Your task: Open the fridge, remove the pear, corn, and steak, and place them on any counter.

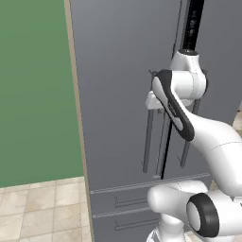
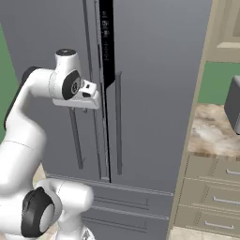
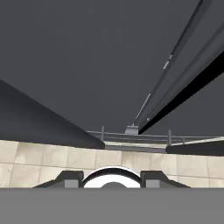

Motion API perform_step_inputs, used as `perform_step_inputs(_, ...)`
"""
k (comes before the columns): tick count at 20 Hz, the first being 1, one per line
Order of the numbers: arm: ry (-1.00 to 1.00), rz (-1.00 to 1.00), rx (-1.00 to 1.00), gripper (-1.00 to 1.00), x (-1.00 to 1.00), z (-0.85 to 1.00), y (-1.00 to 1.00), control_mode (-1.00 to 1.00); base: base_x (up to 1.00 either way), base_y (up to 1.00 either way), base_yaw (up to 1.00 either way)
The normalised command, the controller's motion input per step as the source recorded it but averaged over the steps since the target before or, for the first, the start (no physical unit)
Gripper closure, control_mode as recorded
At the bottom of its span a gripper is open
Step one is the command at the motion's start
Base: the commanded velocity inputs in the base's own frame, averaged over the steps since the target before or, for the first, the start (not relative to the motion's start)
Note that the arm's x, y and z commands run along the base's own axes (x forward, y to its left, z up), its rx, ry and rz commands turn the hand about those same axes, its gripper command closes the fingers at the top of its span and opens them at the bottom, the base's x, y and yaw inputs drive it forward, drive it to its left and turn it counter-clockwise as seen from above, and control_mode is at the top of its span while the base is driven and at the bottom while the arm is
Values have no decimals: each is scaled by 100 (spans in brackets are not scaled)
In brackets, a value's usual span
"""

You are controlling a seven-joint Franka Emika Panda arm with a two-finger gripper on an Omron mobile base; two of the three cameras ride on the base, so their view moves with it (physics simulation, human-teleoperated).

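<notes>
The dark grey fridge (image 1: 118,71) (image 2: 154,70) stands close in front of me, and a thin black gap runs between its two doors. My gripper (image 2: 84,110) points down beside the top of the left door's bar handle (image 1: 148,142) (image 2: 75,140). In the hand view the gripper (image 3: 111,177) looks down along the fridge (image 3: 87,52) front to the floor. Its fingertips (image 3: 65,177) stand apart with nothing between them. The pear, corn and steak are hidden. The marbled counter (image 2: 213,131) lies to the right of the fridge.
A green wall (image 1: 33,94) and a beige tiled floor (image 1: 42,208) lie left of the fridge. Two fridge drawers (image 2: 126,206) sit below the doors. Beige cabinet drawers (image 2: 211,197) are under the counter, and a grey appliance (image 2: 233,103) stands on it.
</notes>
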Motion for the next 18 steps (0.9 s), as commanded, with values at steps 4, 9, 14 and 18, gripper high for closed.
perform_step_inputs(4,-1,0,0,-100,-17,0,-2,-100,0,0,0)
perform_step_inputs(9,0,0,0,-100,0,0,0,100,-65,-51,0)
perform_step_inputs(14,0,0,0,-100,0,0,0,100,-55,-36,0)
perform_step_inputs(18,-20,0,0,-100,-17,2,-29,-100,0,0,0)
